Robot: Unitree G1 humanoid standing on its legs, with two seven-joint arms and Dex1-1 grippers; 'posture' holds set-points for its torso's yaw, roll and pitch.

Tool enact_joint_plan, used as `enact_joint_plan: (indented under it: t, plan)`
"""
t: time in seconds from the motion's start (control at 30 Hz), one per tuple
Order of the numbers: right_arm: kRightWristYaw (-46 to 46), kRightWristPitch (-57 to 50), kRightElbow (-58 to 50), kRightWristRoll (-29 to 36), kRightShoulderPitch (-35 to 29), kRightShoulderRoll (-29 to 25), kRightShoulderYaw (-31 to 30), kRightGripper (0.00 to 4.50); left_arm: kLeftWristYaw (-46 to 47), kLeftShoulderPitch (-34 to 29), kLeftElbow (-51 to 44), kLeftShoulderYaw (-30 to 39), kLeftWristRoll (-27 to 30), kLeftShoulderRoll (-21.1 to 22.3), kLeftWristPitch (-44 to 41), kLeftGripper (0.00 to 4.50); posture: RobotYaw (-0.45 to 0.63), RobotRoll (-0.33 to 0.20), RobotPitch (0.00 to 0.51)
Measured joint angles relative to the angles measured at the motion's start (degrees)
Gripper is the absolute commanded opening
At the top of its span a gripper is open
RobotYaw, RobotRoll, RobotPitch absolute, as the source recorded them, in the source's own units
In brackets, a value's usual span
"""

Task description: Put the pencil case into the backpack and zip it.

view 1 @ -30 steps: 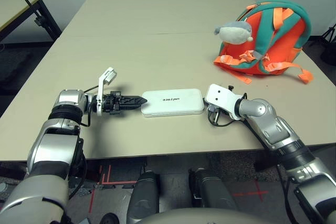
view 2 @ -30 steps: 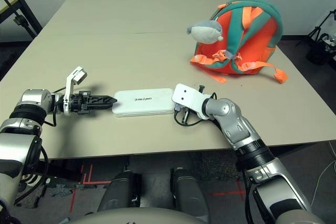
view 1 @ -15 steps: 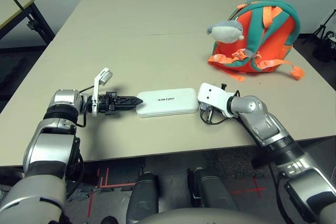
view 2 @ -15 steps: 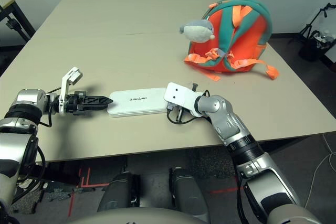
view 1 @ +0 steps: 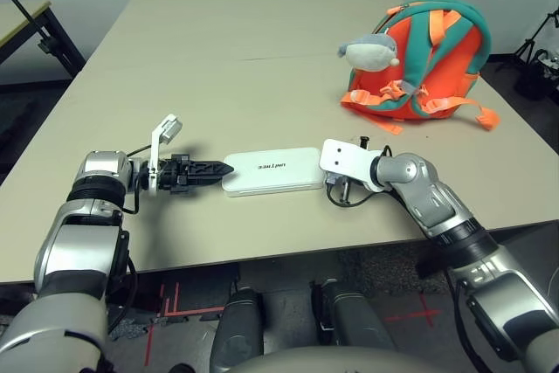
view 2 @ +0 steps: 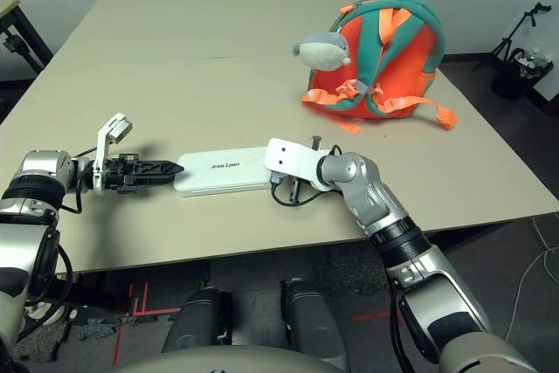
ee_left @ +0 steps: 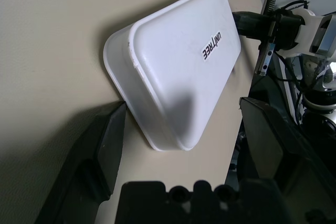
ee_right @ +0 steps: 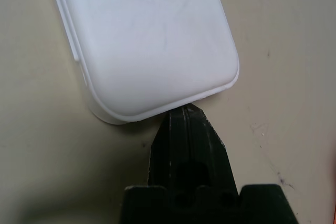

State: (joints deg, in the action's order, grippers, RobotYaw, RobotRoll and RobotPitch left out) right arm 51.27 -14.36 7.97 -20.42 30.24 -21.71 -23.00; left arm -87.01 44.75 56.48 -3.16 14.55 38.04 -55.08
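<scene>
Left gripper [ee_left: 178, 145]: fingers spread wide, either side of the pencil case's [view 1: 271, 169] left end, holding nothing; whether they touch it can't be made out. Pencil case lies flat on the table [view 1: 227, 67] near the front edge, between the two grippers, long axis running left to right. Dark "unitree" lettering on its lid. Right gripper [ee_right: 184, 116]: fingers pressed together, empty, tips against the case's right end. Backpack [view 1: 419, 58] sits far right, well apart from the case, grey plush toy [view 1: 371, 51] on its front.
</scene>
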Motion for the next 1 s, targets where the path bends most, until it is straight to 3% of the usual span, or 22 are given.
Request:
enact_joint_plan:
  t: [1.0]
  plan:
    - [3.4,0.6,5.0,-3.9,4.8,3.9,-1.3,0.00,1.6,-3.6,-4.7,2.6,0.1,1.6,-2.6,4.32,0.08,0.000,0.092]
